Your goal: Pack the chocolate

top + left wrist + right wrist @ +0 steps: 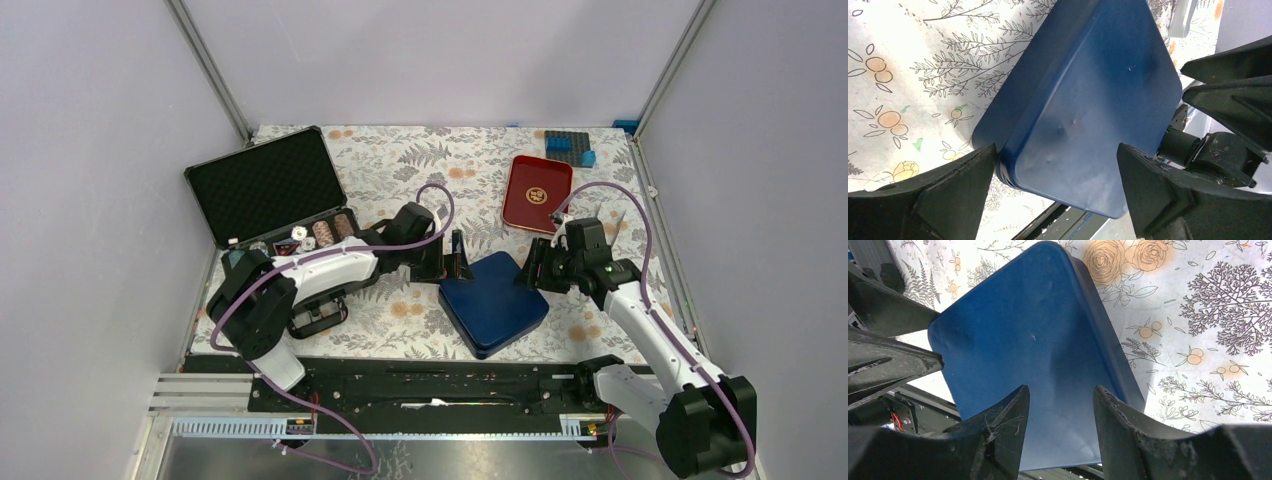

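No chocolate shows in any view. A closed dark blue box [495,300] [1088,100] [1033,340] lies on the flowered cloth in the middle. My left gripper [455,262] [1056,147] is open wide at the box's left corner, one finger beside its side wall and the other over the lid. My right gripper [530,272] [1061,390] is at the box's right corner. Its fingers stand apart above the lid's right edge, narrower than the left's, with nothing between them.
An open black case [265,185] holding poker chips [322,232] lies at the back left, under the left arm. A red tray [537,190] and blue and grey blocks [570,147] are at the back right. A black rail [430,385] runs along the near edge.
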Action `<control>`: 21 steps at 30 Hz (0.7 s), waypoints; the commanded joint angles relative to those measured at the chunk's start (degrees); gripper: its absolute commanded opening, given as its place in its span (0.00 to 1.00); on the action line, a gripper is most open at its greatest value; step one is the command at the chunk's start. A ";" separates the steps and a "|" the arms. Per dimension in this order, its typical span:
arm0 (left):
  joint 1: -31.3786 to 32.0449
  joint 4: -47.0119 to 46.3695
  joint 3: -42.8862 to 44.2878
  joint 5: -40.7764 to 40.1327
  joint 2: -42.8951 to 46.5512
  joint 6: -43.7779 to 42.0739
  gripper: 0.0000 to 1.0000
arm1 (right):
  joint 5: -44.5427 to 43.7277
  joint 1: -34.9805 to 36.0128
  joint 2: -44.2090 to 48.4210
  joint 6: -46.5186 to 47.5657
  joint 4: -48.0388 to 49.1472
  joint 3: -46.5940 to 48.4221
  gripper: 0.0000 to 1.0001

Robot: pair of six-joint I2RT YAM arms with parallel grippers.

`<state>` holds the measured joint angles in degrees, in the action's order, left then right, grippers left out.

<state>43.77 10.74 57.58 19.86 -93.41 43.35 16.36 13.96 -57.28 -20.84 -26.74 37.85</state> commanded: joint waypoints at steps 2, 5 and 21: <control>0.41 2.48 4.03 -0.71 -0.58 -2.38 0.96 | -0.01 0.29 1.30 -1.04 -1.09 3.75 0.56; 0.42 3.67 4.87 -0.42 -1.14 -3.24 0.96 | -0.03 0.28 1.55 -1.15 -1.22 4.10 0.56; 0.42 3.96 -0.21 -7.86 7.29 3.00 0.95 | -3.11 0.20 -5.62 4.09 2.28 5.33 0.89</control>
<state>43.99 17.80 60.16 14.98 -91.66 42.11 12.69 13.98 -62.11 -17.76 -27.03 41.21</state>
